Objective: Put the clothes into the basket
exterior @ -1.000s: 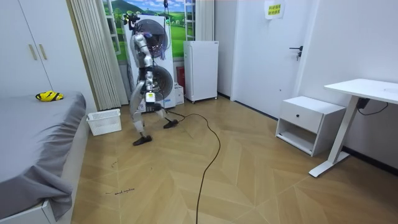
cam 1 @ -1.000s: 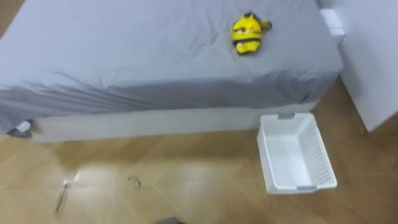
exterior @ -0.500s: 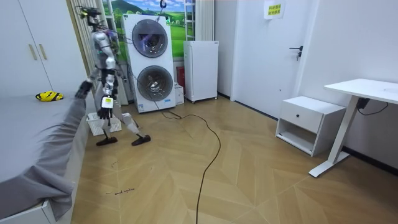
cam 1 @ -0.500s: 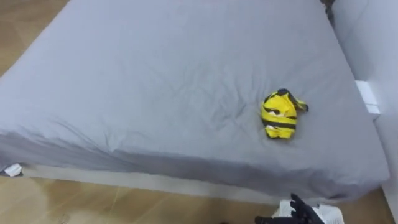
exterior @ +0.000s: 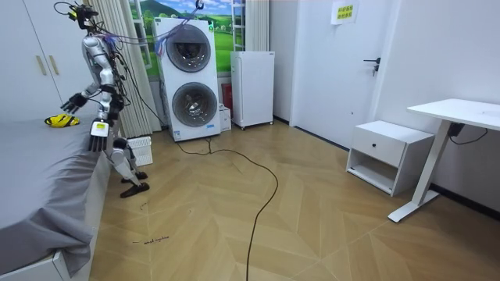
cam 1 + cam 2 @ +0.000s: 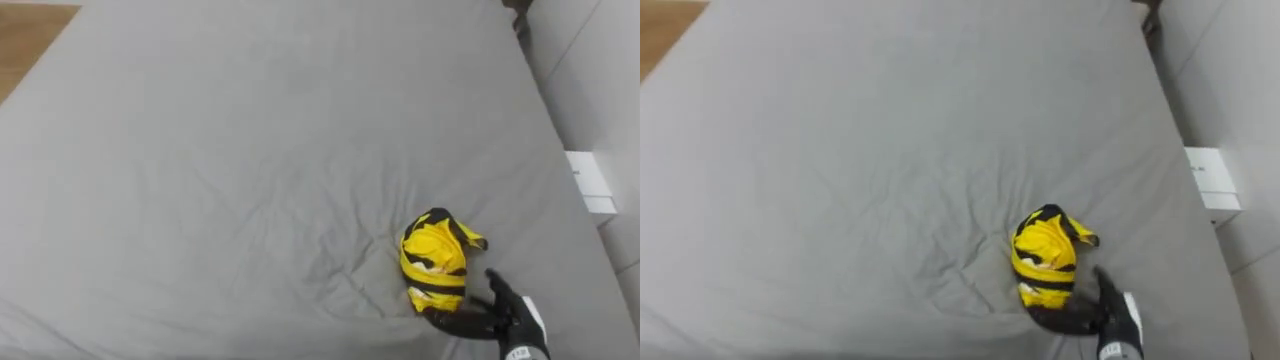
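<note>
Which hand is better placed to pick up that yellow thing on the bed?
Right. The right hand lies open at the yellow garment on the bed; the left hand hangs low at its side.

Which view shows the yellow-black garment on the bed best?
Left eye view: the garment lies bunched on the bed, right hand at its lower edge. Right eye view nearly matches; room view gives a small yellow spot.

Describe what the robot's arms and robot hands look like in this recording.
The right robot hand is black, with slim fingers and a small white tag with dark print at its back. In the room view the arms are silver-grey with darker parts. The left robot hand is dark too, with a white tag just above it.
</note>
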{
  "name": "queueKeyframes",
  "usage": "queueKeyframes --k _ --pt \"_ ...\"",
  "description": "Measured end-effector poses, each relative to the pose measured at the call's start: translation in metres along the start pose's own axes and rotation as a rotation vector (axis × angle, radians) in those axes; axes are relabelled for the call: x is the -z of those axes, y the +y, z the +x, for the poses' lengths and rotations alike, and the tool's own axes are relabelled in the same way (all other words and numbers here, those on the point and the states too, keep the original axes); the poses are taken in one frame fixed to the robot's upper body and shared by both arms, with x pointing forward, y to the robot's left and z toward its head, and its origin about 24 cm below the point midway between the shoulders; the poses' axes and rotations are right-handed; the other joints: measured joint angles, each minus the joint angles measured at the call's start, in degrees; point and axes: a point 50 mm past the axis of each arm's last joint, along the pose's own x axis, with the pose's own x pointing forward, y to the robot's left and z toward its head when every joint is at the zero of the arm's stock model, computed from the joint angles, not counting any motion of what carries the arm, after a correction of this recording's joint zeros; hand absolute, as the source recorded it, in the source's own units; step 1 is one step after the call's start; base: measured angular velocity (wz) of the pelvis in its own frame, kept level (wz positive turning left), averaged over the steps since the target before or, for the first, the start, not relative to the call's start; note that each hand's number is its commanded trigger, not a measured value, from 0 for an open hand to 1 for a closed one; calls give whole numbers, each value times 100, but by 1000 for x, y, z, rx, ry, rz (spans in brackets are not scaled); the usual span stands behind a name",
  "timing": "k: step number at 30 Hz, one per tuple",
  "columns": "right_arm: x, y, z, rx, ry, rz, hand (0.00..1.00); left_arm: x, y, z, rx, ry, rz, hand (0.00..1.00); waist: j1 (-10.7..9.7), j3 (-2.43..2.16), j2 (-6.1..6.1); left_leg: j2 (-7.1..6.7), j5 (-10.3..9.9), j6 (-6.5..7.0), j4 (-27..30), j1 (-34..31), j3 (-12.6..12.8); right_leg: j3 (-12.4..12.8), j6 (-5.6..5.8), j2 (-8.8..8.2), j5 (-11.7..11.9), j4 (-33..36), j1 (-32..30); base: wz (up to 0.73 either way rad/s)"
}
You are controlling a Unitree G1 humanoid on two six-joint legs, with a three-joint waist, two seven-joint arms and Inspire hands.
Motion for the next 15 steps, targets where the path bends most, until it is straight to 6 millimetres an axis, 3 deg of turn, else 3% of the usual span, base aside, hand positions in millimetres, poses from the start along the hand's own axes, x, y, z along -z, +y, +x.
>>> queueKeyframes --k 1,4,7,12,15 --pt "-9 1 0 4 -41 -5 0 5 1 -2 -5 15 -9 0 2 -67 -37 -97 77 51 -266 195 38 38 66 -57 -1 -67 51 -28" --pt "-17 0 0 12 -93 -10 0 11 3 -3 -6 30 -16 0 -72 -85 -91 -281 184 101 -665 539 62 47 144 -139 22 -298 252 -2" --pt "-19 0 0 11 -102 -25 0 18 3 -6 -8 46 -15 0 -99 -94 -105 -342 229 123 -897 709 59 57 175 -175 5 -387 367 0" --pt "-23 1 0 10 -126 -50 0 18 3 -6 -8 47 -16 0 -106 -65 -54 -370 255 129 -1055 754 -13 13 204 -176 24 -573 495 6" --pt "-29 1 1 27 -150 -51 0 15 3 -5 -7 39 -15 0 -106 -36 -78 -377 260 122 -1127 749 -116 -143 205 -183 25 -573 495 15"
